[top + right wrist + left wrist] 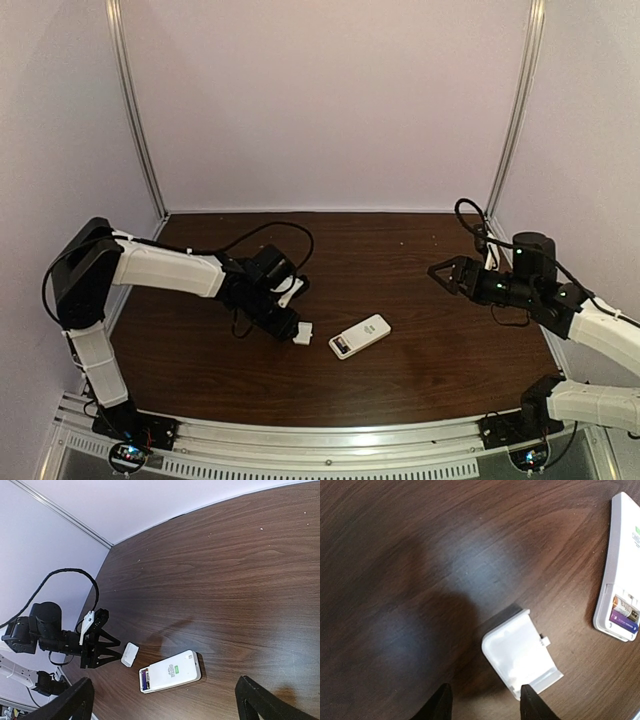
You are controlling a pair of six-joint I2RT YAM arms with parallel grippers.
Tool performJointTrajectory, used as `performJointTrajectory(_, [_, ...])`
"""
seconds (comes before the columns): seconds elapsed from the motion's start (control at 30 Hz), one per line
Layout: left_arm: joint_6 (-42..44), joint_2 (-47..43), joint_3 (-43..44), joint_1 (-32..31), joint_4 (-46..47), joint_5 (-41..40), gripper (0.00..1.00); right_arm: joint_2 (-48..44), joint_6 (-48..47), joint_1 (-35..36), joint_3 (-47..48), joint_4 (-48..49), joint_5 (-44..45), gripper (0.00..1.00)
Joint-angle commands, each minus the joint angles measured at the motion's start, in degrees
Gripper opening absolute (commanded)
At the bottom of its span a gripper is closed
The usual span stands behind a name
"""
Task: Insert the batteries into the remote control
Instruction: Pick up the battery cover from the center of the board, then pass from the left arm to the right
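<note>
Batteries [624,616], 2 of them, are sitting side by side in the open bay at one end of the remote control [360,336]. 1 is showing a dark purple jacket and the other a pale one with print. The remote is lying flat on the dark wooden table [420,380], near the middle and a little toward the near edge. Its open bay is facing up, and that end is pointing toward the left arm's side.

Just beside that end, but apart from it, a small white plastic piece [520,660] is lying on the wood, with a raised lip along one edge and a small tab on its side.

The left gripper [485,697] is hanging low over the table right at this piece, with its fingers [440,707] spread apart and nothing between them. In the left wrist view 1 fingertip is overlapping the piece's near edge. Whether it is touching the plastic I cannot tell.

The right gripper [445,270] is hovering above the table on the right side, well apart from the remote and angled toward the middle. Its fingers [75,702] are standing wide apart and holding nothing. In the right wrist view the remote is showing between them, farther off on the table.
</note>
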Motion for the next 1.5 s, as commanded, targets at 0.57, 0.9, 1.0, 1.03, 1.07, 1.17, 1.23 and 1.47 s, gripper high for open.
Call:
performJointTrajectory(0.57, [-0.94,3.5,2.43,0.26,4.38,-0.28,0.05,8.19,-3.13,-0.24,2.88,4.67,-14.34,0.92])
performJointTrajectory(0.9, [-1.34,-15.56,-4.06,-2.1,24.14,7.51,0.0,9.29,-1.76,4.55,5.94,6.11,-14.59,0.62])
performJointTrajectory(1.0, [-1.37,-19.36,-4.87,-4.74,30.62,6.47,0.0,9.95,-1.35,8.59,7.56,8.97,-12.2,0.51])
performJointTrajectory(1.03, [-1.56,-20.19,-4.97,-5.57,32.17,5.87,0.0,10.33,-1.74,10.36,8.46,9.22,-11.1,0.5])
performJointTrajectory(1.07, [-1.87,-20.7,-4.99,-6.29,33.42,4.94,0.0,10.76,-2.32,12.05,9.43,9.41,-9.92,0.49])
performJointTrajectory(1.17, [-2.26,-21.7,-5.04,-8.21,36.77,3.04,0.0,12.69,-4.43,16.76,13.15,9.83,-8.01,0.44])
performJointTrajectory(1.23, [-2.16,-21.96,-4.94,-9.32,38.17,1.85,0.0,14.28,-6.36,19.42,15.63,8.46,-6.05,0.4])
performJointTrajectory(1.47, [-2.03,-21.06,-2.85,-12.64,38.43,-4.76,0.0,18.18,-8.67,25.81,21.36,6.69,0.51,0.37])
